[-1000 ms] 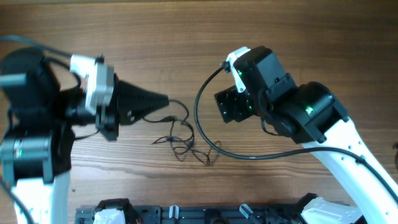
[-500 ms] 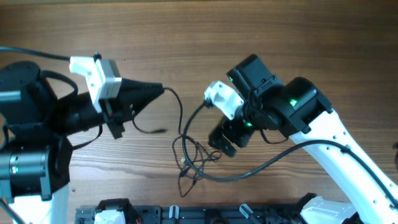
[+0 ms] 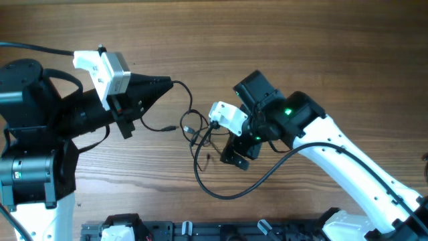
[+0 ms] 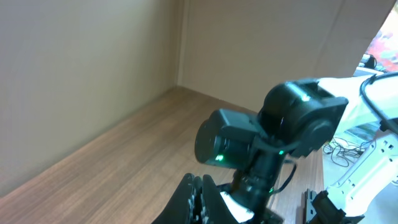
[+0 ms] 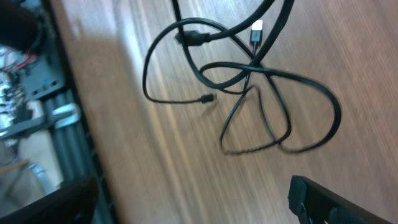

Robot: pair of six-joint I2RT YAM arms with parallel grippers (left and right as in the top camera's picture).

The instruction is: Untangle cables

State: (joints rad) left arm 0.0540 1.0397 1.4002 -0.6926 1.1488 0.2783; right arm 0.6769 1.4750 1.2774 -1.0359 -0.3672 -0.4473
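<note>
The cables (image 3: 199, 132) are thin dark cords lying in a loose tangle on the wooden table between the two arms. One strand rises from the tangle to the tips of my left gripper (image 3: 171, 84), which is shut on it. A free plug end (image 3: 172, 127) lies below that gripper. In the left wrist view the left gripper (image 4: 199, 186) shows pressed-together fingers, and the cord there is hidden. My right gripper (image 3: 239, 152) hovers just right of the tangle. In the right wrist view it (image 5: 193, 205) stands wide open and empty, with the looped cables (image 5: 249, 81) and a white-tipped plug (image 5: 257, 28) lying ahead of it.
The right arm's own thick black cable (image 3: 221, 194) loops over the table below the tangle. A dark rack (image 3: 167, 231) runs along the table's front edge, seen also as the rack (image 5: 37, 81) at the left of the right wrist view. Cardboard walls (image 4: 93, 62) border the table's far side.
The right arm has swung left and down over the tangle, its jaws spreading wider. The left gripper has moved slightly toward the table's far side with its strand, and the tangle has shifted.
</note>
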